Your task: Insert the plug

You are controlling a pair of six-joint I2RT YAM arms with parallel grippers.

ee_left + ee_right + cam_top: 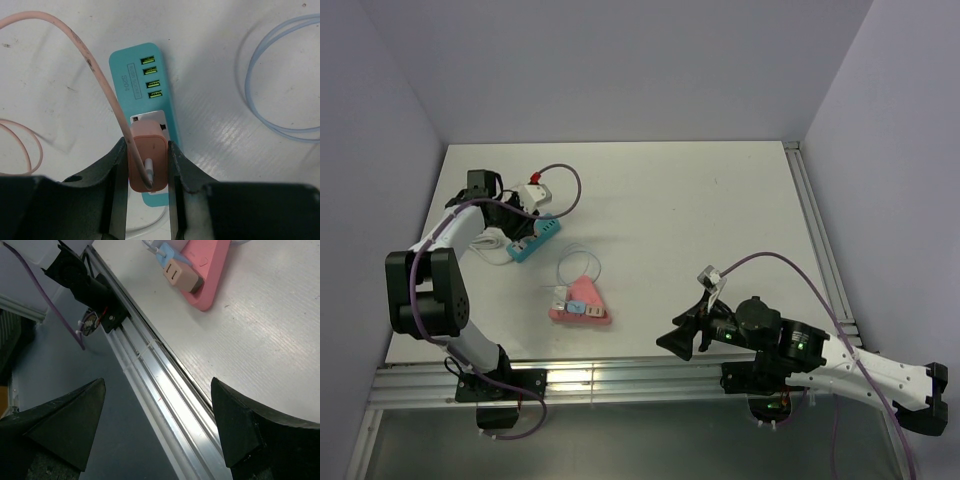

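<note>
A salmon-pink plug (150, 152) with a pink cable (95, 70) running from its back sits between the fingers of my left gripper (146, 145), which is shut on it. The plug stands over the white socket (150, 119) of a teal power strip (142, 82) that has several yellow USB ports. Its prongs are hidden, so I cannot tell if they are in the socket. From above, the left gripper (515, 215) is at the table's far left over the teal strip (542, 235). My right gripper (680, 340) hangs open and empty by the table's front edge (165, 367).
A pink triangular power strip (582, 303) with a tan plug (180, 275) in it lies near the front middle. A pale blue cable (272, 85) loops between the two strips. A white camera with a red part (532, 188) is mounted on my left arm. Aluminium rails (620, 380) run along the front.
</note>
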